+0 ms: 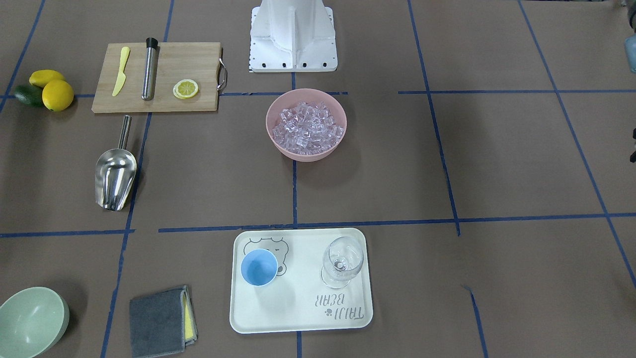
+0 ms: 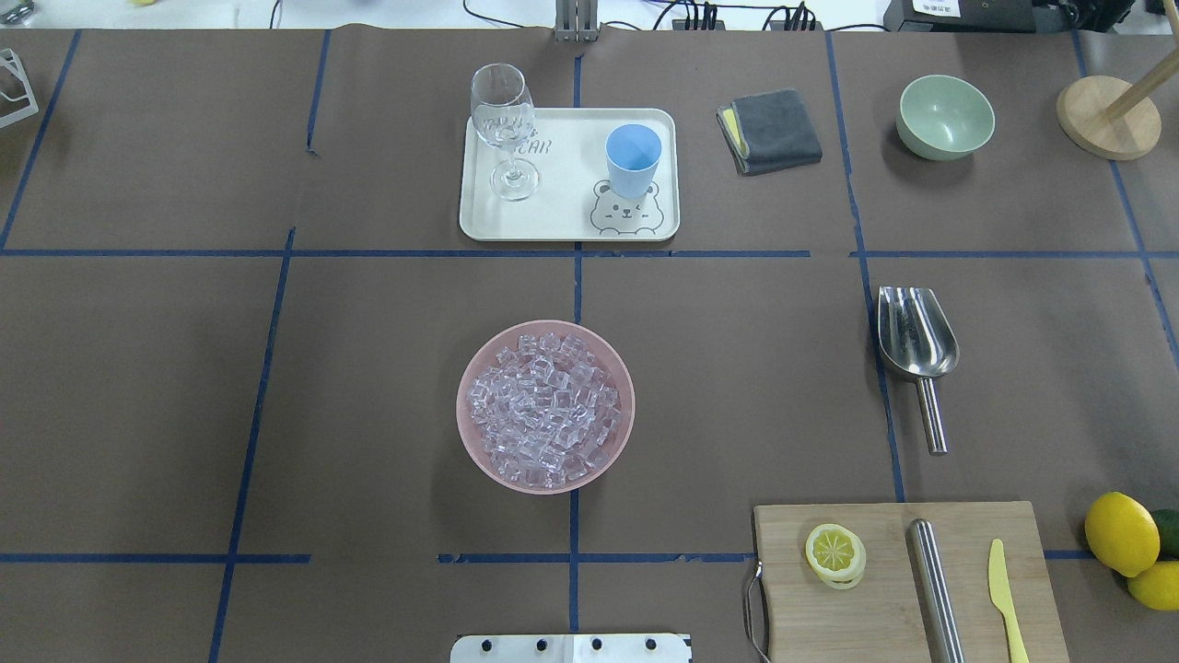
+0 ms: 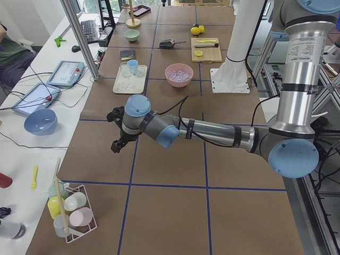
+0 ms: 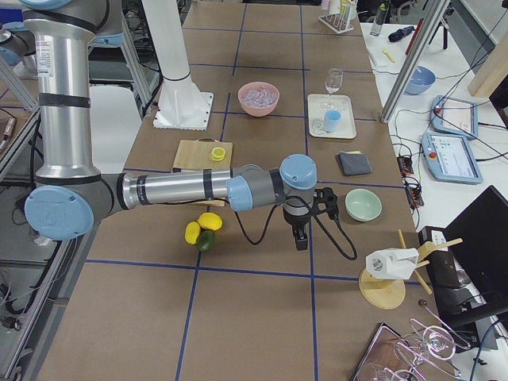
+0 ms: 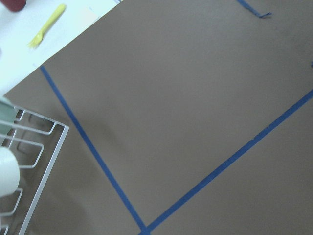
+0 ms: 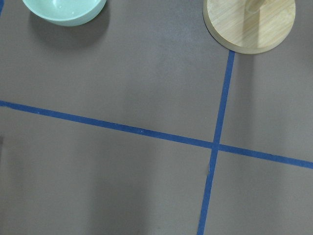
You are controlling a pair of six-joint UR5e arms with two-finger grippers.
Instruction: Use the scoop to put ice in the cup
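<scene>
Stemmed glass upright on tray; green bowl near grey cloth.

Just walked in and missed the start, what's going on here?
Nothing is being handled yet. The scoop lies untouched on the table, the ice fills the pink bowl, and the blue cup stands empty on the tray. The left tool and right tool hang near the table's ends, far from these.

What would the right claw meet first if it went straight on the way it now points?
It points down, so the right claw would probably meet the bare brown table first, near a blue tape cross; depth is unclear.
</scene>
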